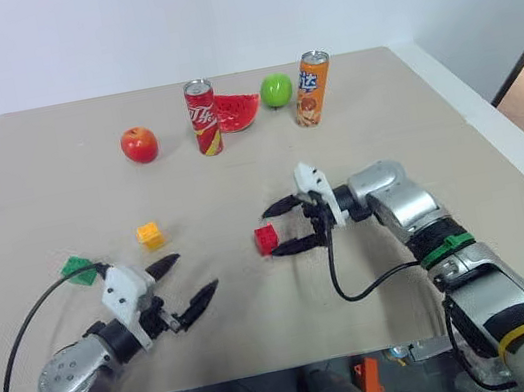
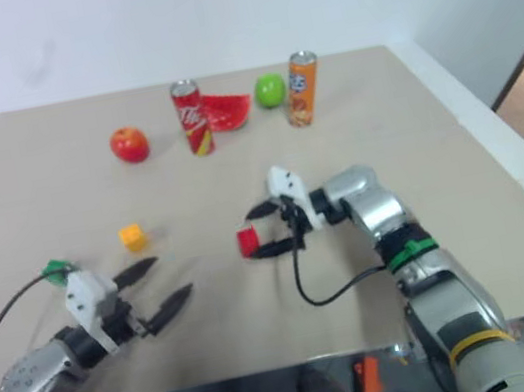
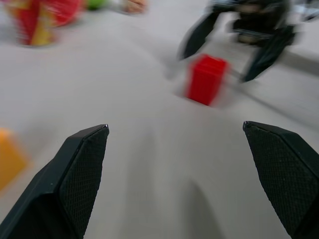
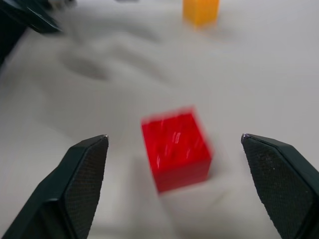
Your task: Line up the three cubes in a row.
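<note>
The red cube (image 1: 267, 239) stands on the table near the middle. My right gripper (image 1: 271, 231) is open around it, one finger on each side, neither touching; the right wrist view shows the red cube (image 4: 177, 152) free between the fingertips (image 4: 84, 164). The yellow cube (image 1: 150, 235) lies to the left, and the green cube (image 1: 79, 270) lies further left, beside my left arm's cable. My left gripper (image 1: 196, 271) is open and holds nothing, hovering near the front edge to the left of the red cube (image 3: 206, 78).
At the back of the tan table (image 1: 414, 139) stand a red apple (image 1: 139, 144), a red can (image 1: 203, 117), a watermelon slice (image 1: 239, 111), a green apple (image 1: 275, 90) and an orange can (image 1: 312, 89). A black cable (image 1: 359, 285) loops under my right wrist.
</note>
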`<control>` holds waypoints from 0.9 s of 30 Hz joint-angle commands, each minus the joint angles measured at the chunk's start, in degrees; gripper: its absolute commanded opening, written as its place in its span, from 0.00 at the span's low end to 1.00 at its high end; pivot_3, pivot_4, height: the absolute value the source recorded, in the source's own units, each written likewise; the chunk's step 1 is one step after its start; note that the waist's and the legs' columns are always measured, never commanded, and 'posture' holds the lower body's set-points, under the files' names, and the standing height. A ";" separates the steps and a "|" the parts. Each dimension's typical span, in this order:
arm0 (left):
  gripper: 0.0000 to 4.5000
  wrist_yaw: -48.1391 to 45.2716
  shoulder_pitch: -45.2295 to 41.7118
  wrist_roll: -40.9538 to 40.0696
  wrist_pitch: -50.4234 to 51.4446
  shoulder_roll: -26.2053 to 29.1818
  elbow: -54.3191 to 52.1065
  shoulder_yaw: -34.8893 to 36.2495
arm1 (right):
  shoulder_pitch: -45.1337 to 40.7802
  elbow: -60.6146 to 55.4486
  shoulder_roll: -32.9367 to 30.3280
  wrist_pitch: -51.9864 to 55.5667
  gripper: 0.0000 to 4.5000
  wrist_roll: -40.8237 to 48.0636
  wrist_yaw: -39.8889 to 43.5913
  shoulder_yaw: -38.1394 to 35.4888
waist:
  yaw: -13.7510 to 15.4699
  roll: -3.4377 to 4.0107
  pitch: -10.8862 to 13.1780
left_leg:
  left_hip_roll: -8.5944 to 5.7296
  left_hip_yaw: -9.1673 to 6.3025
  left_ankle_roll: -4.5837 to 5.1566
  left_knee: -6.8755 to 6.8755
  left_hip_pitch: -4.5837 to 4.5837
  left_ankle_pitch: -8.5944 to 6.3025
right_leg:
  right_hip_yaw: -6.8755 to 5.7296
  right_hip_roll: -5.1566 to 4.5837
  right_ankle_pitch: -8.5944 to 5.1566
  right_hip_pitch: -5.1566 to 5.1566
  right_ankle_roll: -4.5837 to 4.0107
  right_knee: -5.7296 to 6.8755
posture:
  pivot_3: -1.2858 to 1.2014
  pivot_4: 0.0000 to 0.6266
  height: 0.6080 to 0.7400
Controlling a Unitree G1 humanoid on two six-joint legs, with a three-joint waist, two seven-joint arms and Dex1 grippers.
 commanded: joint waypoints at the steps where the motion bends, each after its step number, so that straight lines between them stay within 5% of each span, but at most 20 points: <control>1: 1.00 5.24 1.46 -1.39 -0.53 -1.91 -3.08 6.09 | 0.62 -7.74 -1.26 4.53 0.99 4.30 -1.56 -4.79 | 0.00 0.00 0.00 | 0.00 -0.01 0.00 0.00 0.00 0.00 | -0.01 0.00 0.00 0.01 0.00 0.00 | 0.52 0.24 1.00; 7: 1.00 14.10 3.87 -5.77 1.77 -5.04 -4.31 17.85 | 3.73 -19.99 -0.78 14.59 0.99 10.81 -8.19 -10.21 | -0.02 -0.01 0.00 | 0.03 -0.03 0.00 0.00 -0.02 0.00 | -0.02 0.01 0.00 0.00 0.00 0.00 | 0.52 0.24 1.00; 12: 1.00 12.86 2.65 -8.95 1.97 -2.60 2.65 24.12 | 6.89 -27.62 0.50 17.81 0.99 12.38 -12.98 -9.71 | -0.01 -0.01 0.00 | 0.02 -0.05 -0.01 0.02 0.00 0.00 | -0.07 0.04 0.00 0.00 -0.01 0.01 | 0.52 0.24 1.00; 27: 1.00 6.55 -5.19 -5.52 3.22 4.93 19.54 20.97 | 8.49 -29.77 1.86 15.51 0.99 11.64 -18.70 -8.94 | -0.01 -0.04 0.00 | 0.00 -0.04 -0.03 -0.03 -0.06 0.00 | -0.09 0.00 -0.03 -0.06 -0.04 -0.01 | 0.52 0.24 1.00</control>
